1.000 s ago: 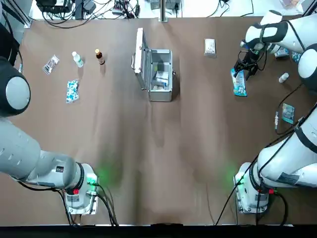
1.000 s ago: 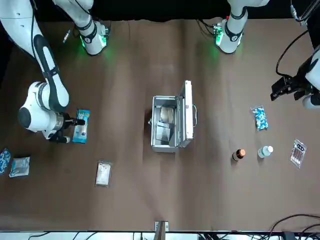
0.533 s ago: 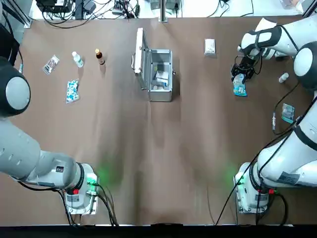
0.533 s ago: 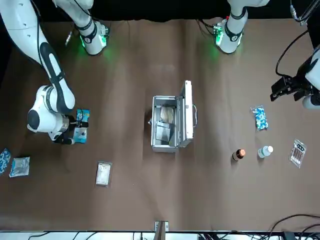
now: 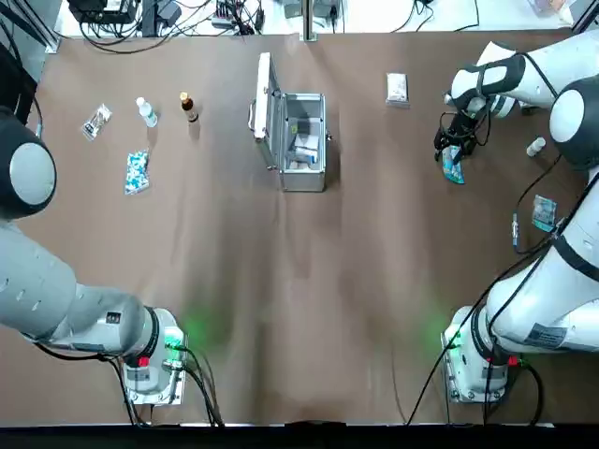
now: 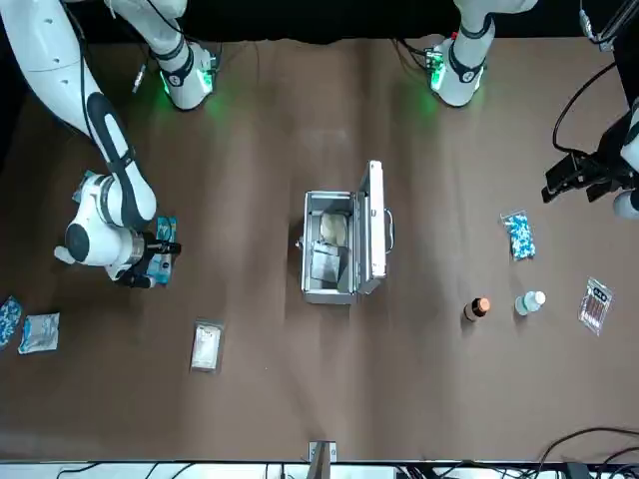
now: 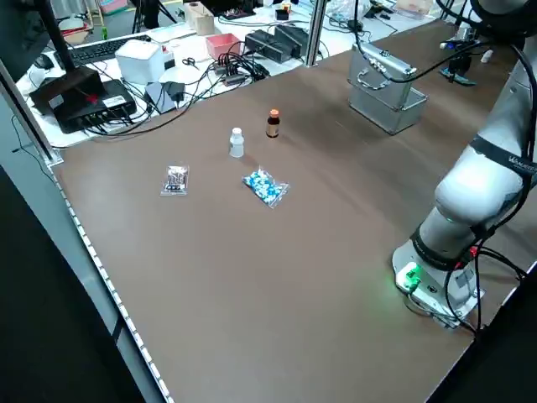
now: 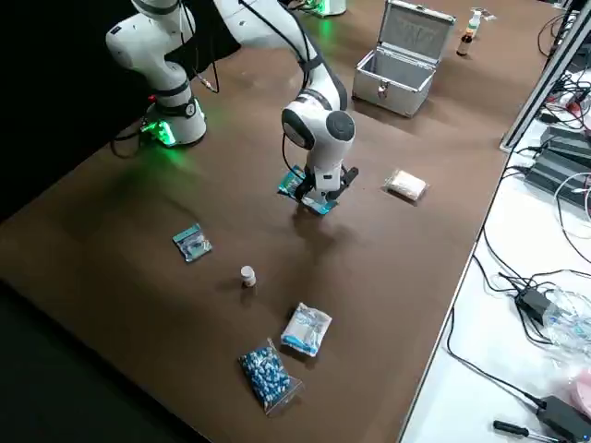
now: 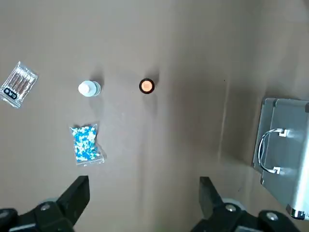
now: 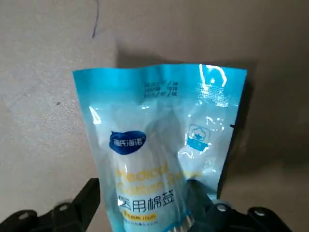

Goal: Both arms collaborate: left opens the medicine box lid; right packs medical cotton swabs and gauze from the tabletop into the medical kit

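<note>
Swab packet runs near-to-far under the spread right pincer (left pincer spread, left of kit).

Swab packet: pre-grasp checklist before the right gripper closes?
- Case lid open: ok.
- Packet at right gripper: ok, its lower part is between the fingers.
- Fingers closed on packet: not ok, the left-hand one in the wrist view stands apart from it.
- Packet flat on the table: cannot tell.
- Space left in case for it: cannot tell, white items lie inside.
- Left gripper away from case: ok, open beyond the bottles' side.
</note>
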`<state>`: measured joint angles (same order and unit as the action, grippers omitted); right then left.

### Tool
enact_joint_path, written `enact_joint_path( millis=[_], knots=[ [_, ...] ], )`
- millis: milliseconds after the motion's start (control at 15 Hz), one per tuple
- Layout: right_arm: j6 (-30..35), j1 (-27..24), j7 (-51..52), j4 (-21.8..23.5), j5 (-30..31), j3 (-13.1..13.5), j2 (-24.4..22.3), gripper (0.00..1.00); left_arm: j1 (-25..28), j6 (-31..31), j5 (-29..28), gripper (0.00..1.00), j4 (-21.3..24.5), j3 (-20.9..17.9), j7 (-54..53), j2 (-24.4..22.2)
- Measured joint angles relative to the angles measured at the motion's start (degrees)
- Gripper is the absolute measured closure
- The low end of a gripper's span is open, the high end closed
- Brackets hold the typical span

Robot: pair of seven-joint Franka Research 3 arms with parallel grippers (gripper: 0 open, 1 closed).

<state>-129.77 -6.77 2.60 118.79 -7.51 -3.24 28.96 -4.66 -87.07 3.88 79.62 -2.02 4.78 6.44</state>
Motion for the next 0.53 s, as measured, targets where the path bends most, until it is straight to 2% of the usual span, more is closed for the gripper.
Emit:
enact_joint_path(
  millis=[133,200,333,400,533],
  knots=[
    [0.00,0.08,-0.01,0.04,0.01,0.16,0.02,0.23,0.01,0.00,0.00,0.00,0.00,0.01,0.00,0.00],
    [0.00,0.11,-0.02,0.05,0.02,0.23,0.02,0.32,0.00,-0.01,0.00,0.00,0.00,0.03,0.00,0.00],
    [0.01,0.13,-0.05,0.06,0.01,0.29,0.02,0.36,-0.02,-0.01,0.00,0.00,0.00,0.07,0.00,0.00],
    [0.08,0.16,-0.05,0.02,-0.04,0.25,-0.03,0.44,-0.02,-0.01,0.00,0.00,0.00,0.07,0.00,0.00],
    [0.12,0.28,-0.09,0.00,-0.02,0.27,-0.08,0.47,-0.01,-0.01,0.00,0.00,0.00,0.07,0.00,0.00]
  ],
)
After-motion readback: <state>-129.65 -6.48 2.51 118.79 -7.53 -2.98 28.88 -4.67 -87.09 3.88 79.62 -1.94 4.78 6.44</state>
